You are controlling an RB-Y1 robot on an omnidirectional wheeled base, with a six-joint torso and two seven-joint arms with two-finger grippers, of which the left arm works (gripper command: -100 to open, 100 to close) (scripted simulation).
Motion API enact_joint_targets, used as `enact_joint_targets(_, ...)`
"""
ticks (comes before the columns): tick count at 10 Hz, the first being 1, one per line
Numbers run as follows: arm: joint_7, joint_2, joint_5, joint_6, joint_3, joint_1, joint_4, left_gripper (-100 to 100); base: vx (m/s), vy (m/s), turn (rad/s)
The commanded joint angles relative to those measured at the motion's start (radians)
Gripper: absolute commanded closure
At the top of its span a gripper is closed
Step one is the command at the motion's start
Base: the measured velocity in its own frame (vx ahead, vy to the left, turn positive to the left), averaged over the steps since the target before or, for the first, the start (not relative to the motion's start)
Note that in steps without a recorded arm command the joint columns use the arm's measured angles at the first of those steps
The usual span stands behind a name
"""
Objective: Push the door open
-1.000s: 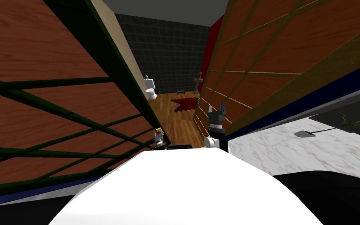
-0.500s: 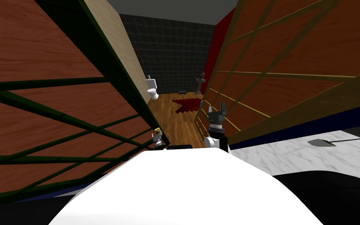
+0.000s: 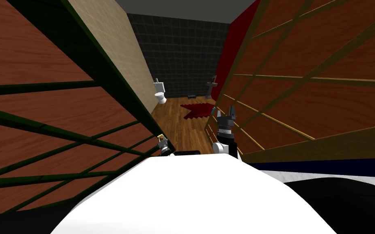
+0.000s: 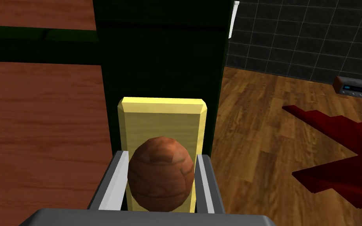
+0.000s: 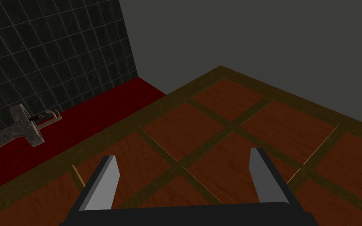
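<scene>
- Left gripper: blades clamp an egg-shaped, wood-grained knob, its base hidden.
- Knob sits on a bevelled yellow plate at the edge of the green-framed wooden door.
- Right gripper: blades spread, facing a wooden lattice panel.

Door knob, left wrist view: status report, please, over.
Left gripper shut on the brown door knob. Right gripper open, near the right-hand wooden panel. Doorway ahead: red rug flat on the floor.
</scene>
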Motion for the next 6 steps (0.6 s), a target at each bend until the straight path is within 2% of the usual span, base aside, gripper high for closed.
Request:
enact_joint_targets(1, -0.006, -0.011, 0.009, -0.009, 0.019, -0.001, -0.005, 100, 0.201, -0.001, 0.071)
enact_joint_targets(2, -0.002, -0.007, 0.006, -0.003, 0.011, -0.001, 0.001, 100, 0.085, 0.004, 0.021)
enact_joint_targets(3, -0.007, 0.021, 0.017, -0.009, 0.027, -0.002, -0.002, 100, 0.119, 0.028, 0.015)
enact_joint_targets(6, -0.013, 0.046, 0.037, -0.017, 0.051, -0.001, -0.006, 100, 0.188, 0.027, 0.044)
